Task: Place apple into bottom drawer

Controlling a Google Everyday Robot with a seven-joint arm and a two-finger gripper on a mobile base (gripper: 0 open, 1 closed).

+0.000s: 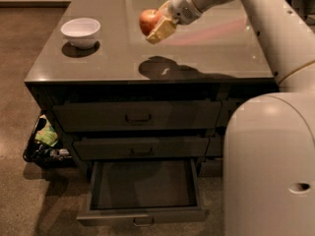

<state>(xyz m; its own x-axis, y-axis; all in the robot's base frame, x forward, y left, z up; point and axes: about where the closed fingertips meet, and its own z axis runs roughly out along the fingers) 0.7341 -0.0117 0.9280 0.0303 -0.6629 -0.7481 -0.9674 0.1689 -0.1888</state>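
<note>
The red-orange apple (148, 20) is held in my gripper (156, 25), well above the grey countertop (206, 53); its shadow lies on the top below it. The gripper is shut on the apple, with a cream finger pad (161, 31) showing under it. The bottom drawer (142, 188) of the left stack is pulled open and empty, below and in front of the counter. The two drawers above it (138, 116) are shut.
A white bowl (80, 32) stands on the counter's left end. A dark basket of items (44, 144) sits on the floor left of the drawers. My white arm and base (268, 161) fill the right side, beside the open drawer.
</note>
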